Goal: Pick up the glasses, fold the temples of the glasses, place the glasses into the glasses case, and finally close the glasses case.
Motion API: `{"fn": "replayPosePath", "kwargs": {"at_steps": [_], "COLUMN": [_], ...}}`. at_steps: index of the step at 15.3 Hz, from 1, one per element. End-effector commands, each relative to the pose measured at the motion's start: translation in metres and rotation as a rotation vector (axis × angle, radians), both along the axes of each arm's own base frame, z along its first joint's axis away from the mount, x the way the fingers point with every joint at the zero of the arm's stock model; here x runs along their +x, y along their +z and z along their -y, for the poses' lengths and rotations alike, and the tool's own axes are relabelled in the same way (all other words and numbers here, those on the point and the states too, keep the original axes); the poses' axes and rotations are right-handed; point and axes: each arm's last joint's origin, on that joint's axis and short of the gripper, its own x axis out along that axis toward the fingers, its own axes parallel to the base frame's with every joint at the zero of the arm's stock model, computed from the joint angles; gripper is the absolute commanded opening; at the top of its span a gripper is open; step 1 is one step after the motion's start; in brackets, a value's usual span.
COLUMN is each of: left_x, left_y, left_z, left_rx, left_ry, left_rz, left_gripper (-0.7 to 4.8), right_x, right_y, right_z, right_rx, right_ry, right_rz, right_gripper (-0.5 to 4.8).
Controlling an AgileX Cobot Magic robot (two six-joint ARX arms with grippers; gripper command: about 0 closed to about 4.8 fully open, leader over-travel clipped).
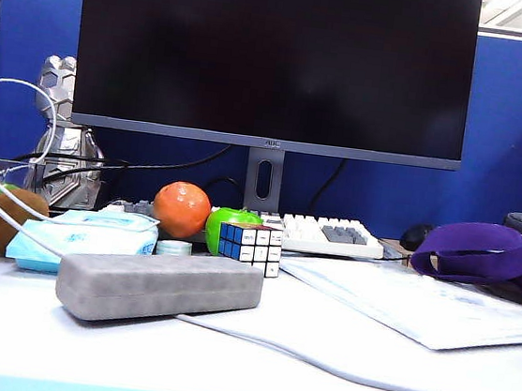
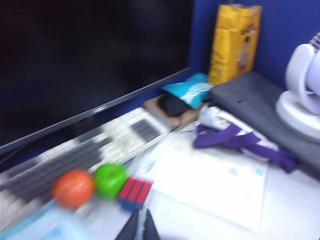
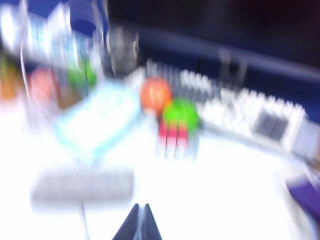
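Note:
The grey felt glasses case (image 1: 158, 286) lies closed on the white table, front left in the exterior view. It also shows as a blurred grey oblong (image 3: 82, 186) in the right wrist view. The glasses and their temples are out of view. Neither arm shows in the exterior view. My left gripper (image 2: 142, 210) hangs above the table short of the puzzle cube (image 2: 136, 191), tips together with nothing between them. My right gripper (image 3: 141, 204) is shut and empty, raised above the table to one side of the case. Both wrist views are motion-blurred.
Behind the case stand a light-blue tissue packet (image 1: 87, 235), an orange (image 1: 181, 209), a green apple (image 1: 230, 222) and the puzzle cube (image 1: 251, 244). A white cable (image 1: 335, 369) runs across the front. A monitor (image 1: 275, 56), keyboard (image 1: 330, 235), papers (image 1: 418, 303) and purple strap (image 1: 481, 254) lie beyond.

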Motion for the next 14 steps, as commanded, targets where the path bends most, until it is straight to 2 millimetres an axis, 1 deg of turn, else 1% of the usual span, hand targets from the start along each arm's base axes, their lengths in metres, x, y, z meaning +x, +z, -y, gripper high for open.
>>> {"fn": "replayPosePath", "kwargs": {"at_steps": [1,3,4,6,7,8,9,11,12,14], "left_x": [-0.029,-0.050,-0.057,-0.065,-0.067,-0.066,-0.063,-0.049,-0.046,-0.036], "left_y": [-0.027,-0.054,-0.067,-0.095,-0.108,-0.126,-0.141,-0.170,-0.176,-0.199], "left_z": [-0.015,-0.026,-0.030,-0.036,-0.037,-0.035,-0.033,-0.026,-0.025,-0.023], "left_rx": [0.012,-0.002,-0.011,-0.033,-0.048,-0.067,-0.063,-0.095,-0.103,-0.117], "left_ry": [0.019,0.021,0.028,0.081,0.083,0.050,0.035,0.062,0.079,0.160], "left_rz": [-0.012,0.001,0.007,-0.012,-0.029,-0.048,-0.062,-0.044,-0.028,0.018], "left_gripper": [-0.06,-0.06,-0.06,-0.06,-0.06,-0.06,-0.06,-0.06,-0.06,-0.06], "right_x": [-0.008,-0.007,-0.007,-0.006,-0.007,-0.008,-0.009,-0.010,-0.010,-0.010], "right_y": [-0.041,-0.081,-0.097,-0.121,-0.130,-0.143,-0.148,-0.151,-0.151,-0.151], "right_z": [0.007,0.006,0.006,0.006,0.007,0.008,0.008,0.008,0.008,0.008], "right_rx": [-0.001,-0.009,-0.009,-0.020,-0.039,-0.068,-0.080,-0.086,-0.087,-0.087], "right_ry": [-0.026,-0.026,-0.040,-0.058,-0.075,-0.080,-0.070,-0.047,-0.048,-0.049], "right_rz": [0.037,0.015,0.007,-0.035,-0.056,-0.094,-0.125,-0.163,-0.164,-0.163], "right_gripper": [-0.01,-0.01,-0.01,-0.01,-0.01,-0.01,-0.01,-0.01,-0.01,-0.01]}}
